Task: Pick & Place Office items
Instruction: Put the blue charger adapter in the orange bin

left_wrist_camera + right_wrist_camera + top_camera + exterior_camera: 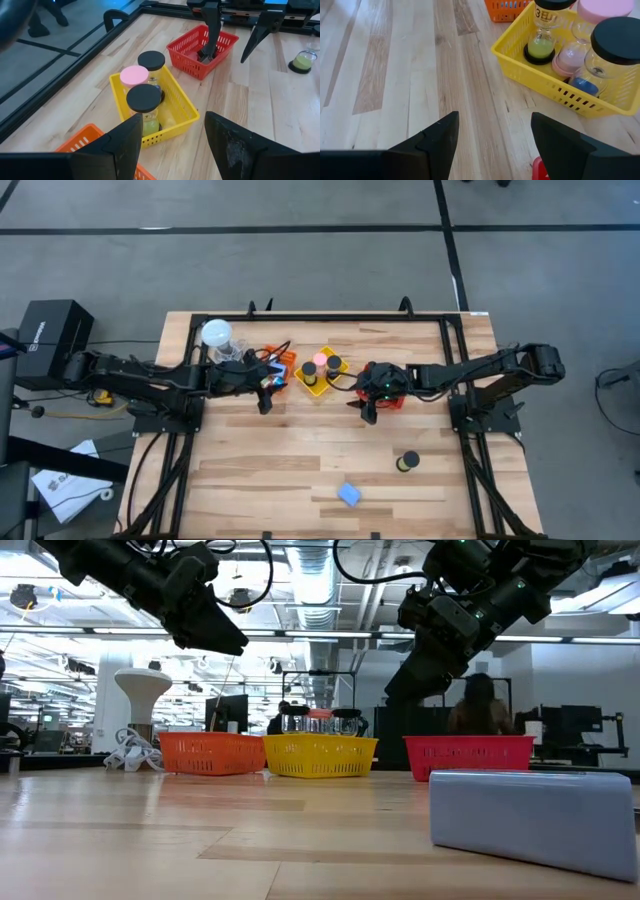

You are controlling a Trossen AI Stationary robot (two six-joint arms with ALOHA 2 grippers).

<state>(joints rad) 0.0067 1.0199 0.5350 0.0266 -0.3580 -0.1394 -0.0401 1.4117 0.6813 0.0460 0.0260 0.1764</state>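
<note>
Overhead, both hands' fingers stand apart, empty; the red basket's (pixel 202 50) dark contents seem unreadable.

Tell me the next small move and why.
Probably the right gripper, open and empty over the red basket, should swing toward the black-capped hourglass standing loose on the table. That, the blue block and the white lamp-like item seem the only items outside the baskets, and the hourglass is nearer that arm. The left gripper hangs open by the orange basket.
</note>
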